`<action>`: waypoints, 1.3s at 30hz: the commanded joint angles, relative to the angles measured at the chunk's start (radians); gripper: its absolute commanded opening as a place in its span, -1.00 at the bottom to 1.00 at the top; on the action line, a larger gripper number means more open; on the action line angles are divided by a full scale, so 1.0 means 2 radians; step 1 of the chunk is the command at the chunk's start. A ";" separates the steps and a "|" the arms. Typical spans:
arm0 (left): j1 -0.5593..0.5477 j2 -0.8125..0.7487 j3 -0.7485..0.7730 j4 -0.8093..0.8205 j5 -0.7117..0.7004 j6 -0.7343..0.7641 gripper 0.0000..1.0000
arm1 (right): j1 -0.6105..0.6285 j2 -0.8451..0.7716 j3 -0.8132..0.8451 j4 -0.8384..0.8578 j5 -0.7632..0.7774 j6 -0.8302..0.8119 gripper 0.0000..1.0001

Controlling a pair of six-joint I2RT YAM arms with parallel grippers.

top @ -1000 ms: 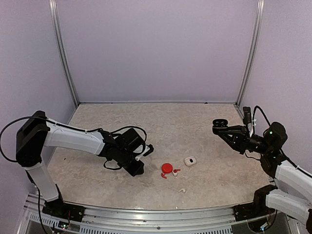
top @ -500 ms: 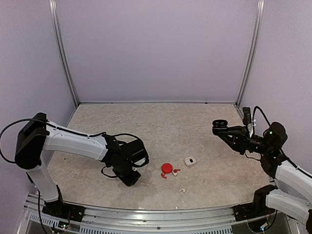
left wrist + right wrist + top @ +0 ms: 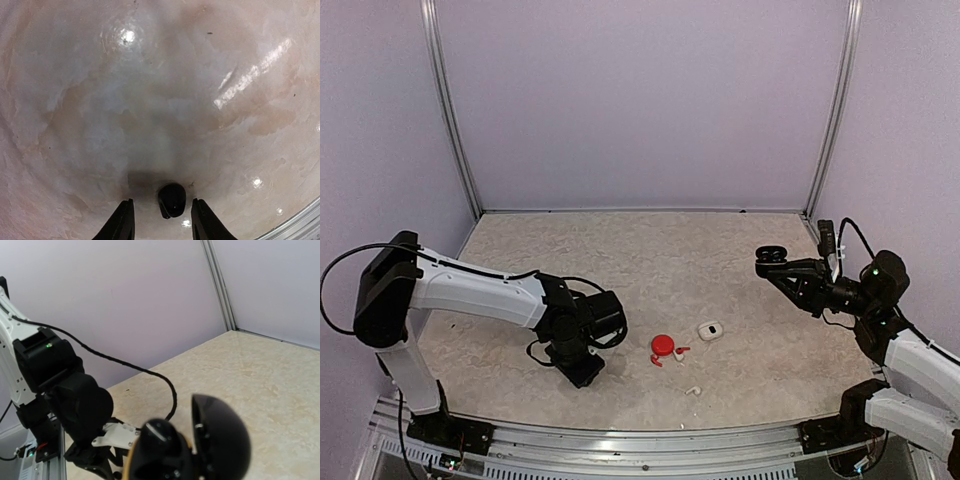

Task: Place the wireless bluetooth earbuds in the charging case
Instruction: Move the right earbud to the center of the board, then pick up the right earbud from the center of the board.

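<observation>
Mottled beige table [image 3: 650, 250], lilac walls. Black bud [image 3: 171, 199] lies on the near-left part of the table, directly under the left gripper [image 3: 161, 216]. In the wrist view its long axis runs up-and-down the picture: rounded head toward the top, short stem toward the bottom edge, tipped slightly left. Left jaws spread, one fingertip [image 3: 123, 220] on either side of the bud, a gap on both sides, no contact seen. From above the bud is hidden beneath the wrist. Right gripper [image 3: 775, 260] is raised at far right, pinching a black case [image 3: 200, 440] with its lid hinged open; the case hides the fingers in the wrist view, and the interior is unreadable. Mid-table: red case [image 3: 663, 344] with tiny red buds [image 3: 678, 351] just beside it, white case [image 3: 710, 329], white bud [image 3: 692, 390]. All too small to give a heading.
</observation>
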 commanded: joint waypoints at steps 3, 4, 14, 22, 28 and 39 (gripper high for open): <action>-0.003 0.025 0.055 -0.037 -0.029 0.011 -0.22 | -0.005 -0.001 -0.001 0.005 -0.004 -0.005 -1.00; -0.002 0.028 0.059 -0.038 -0.027 0.014 -0.23 | -0.005 -0.001 0.000 0.005 -0.004 -0.005 -1.00; -0.005 0.051 0.068 -0.052 -0.014 0.027 -0.32 | -0.006 0.001 0.000 0.003 -0.004 -0.009 -1.00; -0.006 0.060 0.072 -0.055 -0.017 0.037 -0.41 | -0.006 0.000 -0.002 0.002 -0.004 -0.009 -1.00; -0.006 0.069 0.081 -0.058 -0.029 0.044 -0.41 | -0.006 0.002 -0.001 0.001 -0.005 -0.008 -1.00; -0.008 0.076 0.082 -0.058 -0.025 0.054 -0.48 | -0.006 0.006 0.002 -0.002 -0.004 -0.012 -1.00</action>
